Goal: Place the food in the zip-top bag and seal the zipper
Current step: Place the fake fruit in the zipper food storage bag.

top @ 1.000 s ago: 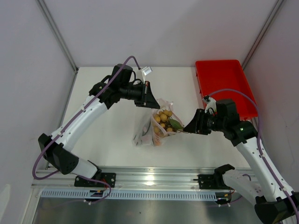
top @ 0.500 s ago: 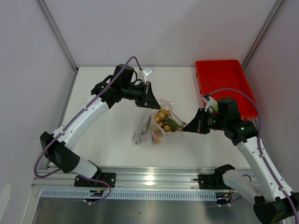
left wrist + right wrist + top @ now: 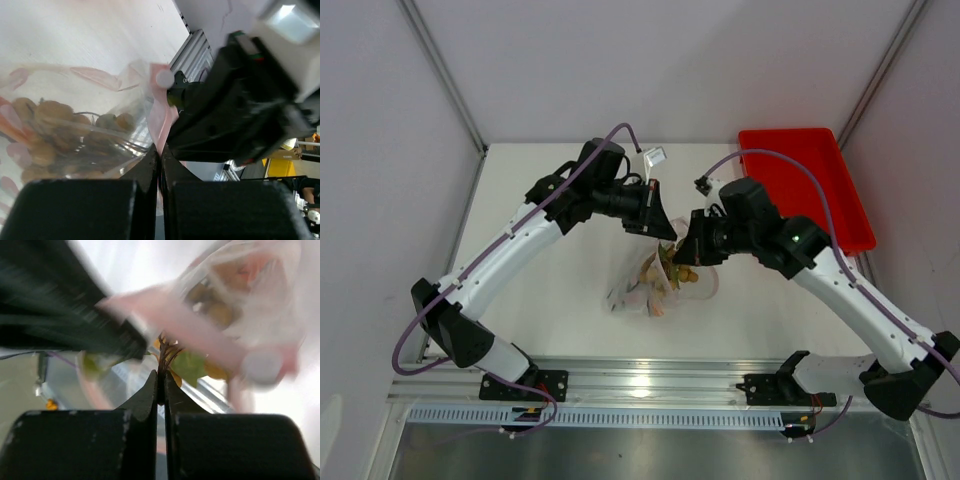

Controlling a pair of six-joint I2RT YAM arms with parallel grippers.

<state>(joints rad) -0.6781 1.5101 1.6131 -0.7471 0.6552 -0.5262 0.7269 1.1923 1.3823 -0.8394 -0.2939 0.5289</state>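
The zip-top bag point(image 3: 632, 291), clear with pink-red dots, stands mid-table with its mouth lifted. My left gripper point(image 3: 666, 233) is shut on the bag's pinkish zipper strip point(image 3: 163, 114), which runs between its fingers point(image 3: 150, 162). The bunch of small tan round fruits point(image 3: 674, 270) hangs at the bag's mouth. My right gripper point(image 3: 684, 254) is shut on the bunch's brown stem point(image 3: 163, 351), with a green leaf point(image 3: 192, 366) just beyond its fingertips point(image 3: 150, 390). More tan fruits point(image 3: 50, 117) show through the plastic. The zipper strip point(image 3: 170, 315) crosses the right wrist view, blurred.
A red plastic tray point(image 3: 808, 182) sits at the back right of the white table point(image 3: 540, 280). The right arm's dark wrist point(image 3: 240, 107) fills the space right of the bag's mouth. An aluminium rail point(image 3: 650, 380) runs along the near edge.
My right arm has swung up and left to the bag's mouth and shut on the bunch's stem, carrying the fruits along. The left gripper has shifted slightly right, still holding the bag.
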